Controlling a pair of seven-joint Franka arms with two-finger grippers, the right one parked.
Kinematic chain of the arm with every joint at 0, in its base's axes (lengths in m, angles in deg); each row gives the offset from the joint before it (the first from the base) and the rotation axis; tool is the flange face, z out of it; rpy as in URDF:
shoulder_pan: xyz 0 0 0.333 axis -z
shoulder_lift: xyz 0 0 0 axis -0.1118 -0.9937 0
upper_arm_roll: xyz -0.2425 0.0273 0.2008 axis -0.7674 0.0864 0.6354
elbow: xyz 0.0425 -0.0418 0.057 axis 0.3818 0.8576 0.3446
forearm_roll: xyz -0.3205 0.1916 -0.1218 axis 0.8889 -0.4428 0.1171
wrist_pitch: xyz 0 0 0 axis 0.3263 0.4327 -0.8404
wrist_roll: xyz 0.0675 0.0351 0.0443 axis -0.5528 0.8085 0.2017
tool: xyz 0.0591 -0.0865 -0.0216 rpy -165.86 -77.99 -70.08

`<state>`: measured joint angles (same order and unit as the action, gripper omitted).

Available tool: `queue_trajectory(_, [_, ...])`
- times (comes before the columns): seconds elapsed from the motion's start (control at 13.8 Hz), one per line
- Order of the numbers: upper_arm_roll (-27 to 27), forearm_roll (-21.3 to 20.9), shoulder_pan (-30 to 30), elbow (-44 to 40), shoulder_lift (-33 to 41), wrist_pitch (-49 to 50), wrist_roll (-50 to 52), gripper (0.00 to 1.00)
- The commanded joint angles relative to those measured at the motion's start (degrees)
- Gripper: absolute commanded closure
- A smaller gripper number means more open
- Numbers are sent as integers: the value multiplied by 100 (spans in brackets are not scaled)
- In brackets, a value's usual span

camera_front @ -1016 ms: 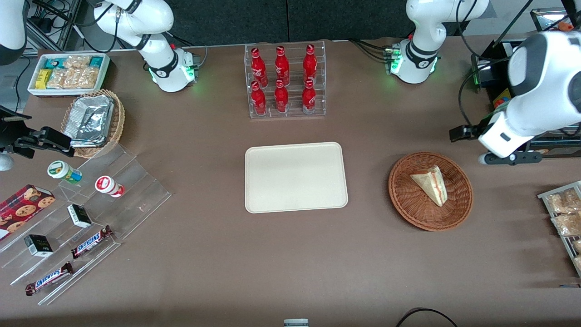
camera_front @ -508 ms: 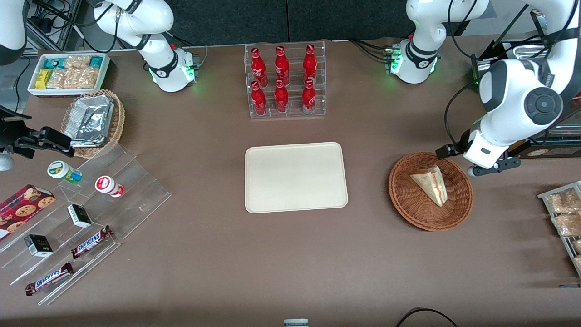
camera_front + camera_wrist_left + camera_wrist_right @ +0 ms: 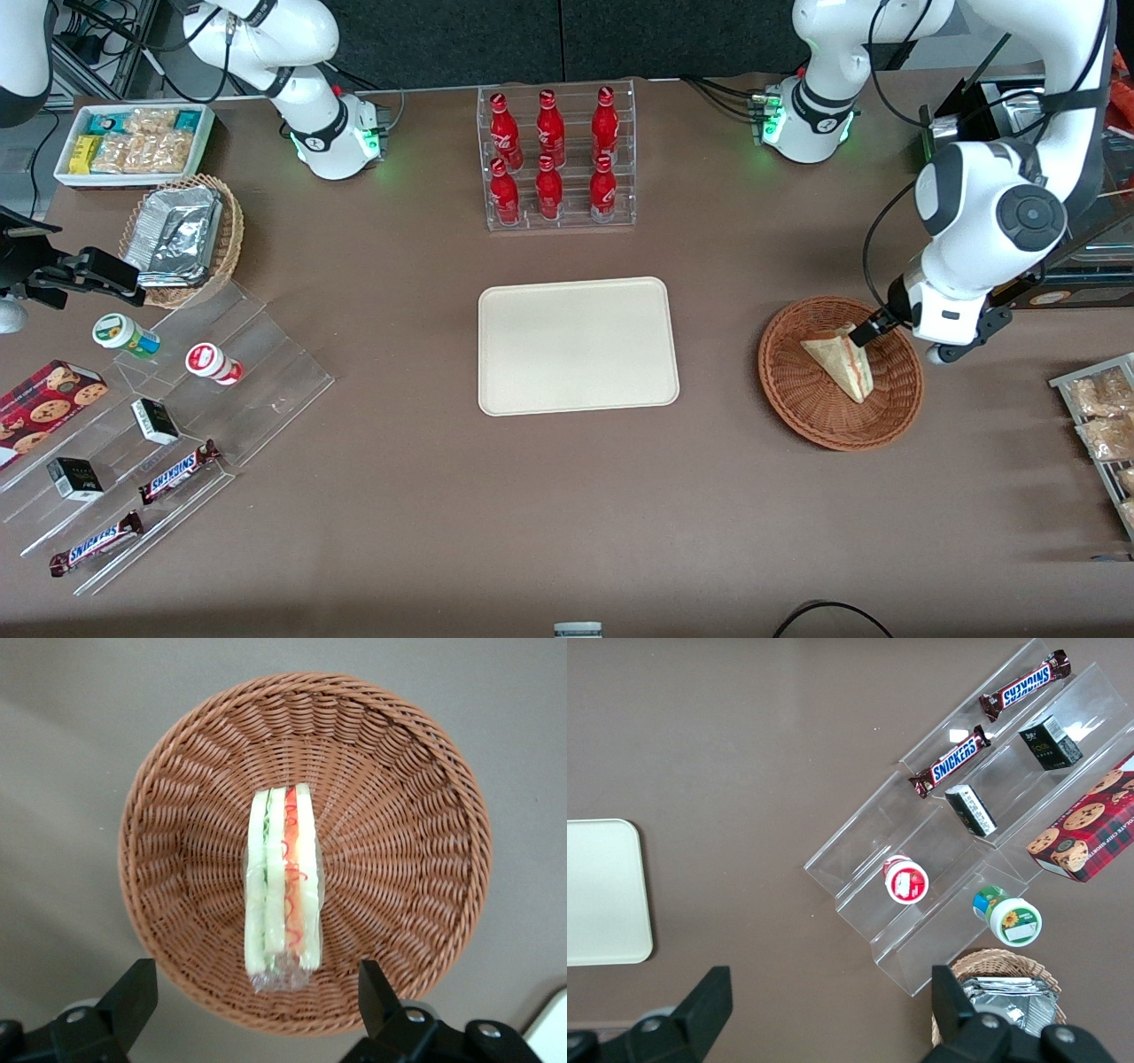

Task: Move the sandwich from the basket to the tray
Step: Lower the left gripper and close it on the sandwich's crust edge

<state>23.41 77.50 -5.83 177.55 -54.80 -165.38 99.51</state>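
Observation:
The sandwich (image 3: 842, 359), a wrapped pale wedge with red and white filling, lies in the reddish-brown wicker basket (image 3: 797, 416) toward the working arm's end of the table. My gripper (image 3: 899, 344) hangs open above the basket's rim, with one fingertip (image 3: 864, 334) over the sandwich's wide end. In the left wrist view the sandwich (image 3: 283, 886) lies lengthwise in the middle of the basket (image 3: 399, 815), and the gripper (image 3: 255, 997) is spread wider than the sandwich with nothing between its fingers. The cream tray (image 3: 576, 346) sits bare at the table's middle, beside the basket.
A clear rack of red bottles (image 3: 556, 159) stands farther from the front camera than the tray. A rack of snack packets (image 3: 1099, 416) sits at the working arm's table edge. A stepped acrylic shelf with snacks (image 3: 177, 416) and a foil-tray basket (image 3: 182, 235) lie toward the parked arm's end.
My arm has lowered beside the basket and turned its wrist; the gripper now hangs over the basket's rim. The sandwich has not moved.

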Motion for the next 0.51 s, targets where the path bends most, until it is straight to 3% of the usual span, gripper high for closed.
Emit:
queue_trajectory(0.0, [28, -89, 81, 79, -233, -307, 255, 0])
queue_trajectory(0.44, [19, -54, 81, 395, -699, -1035, 369, 0])
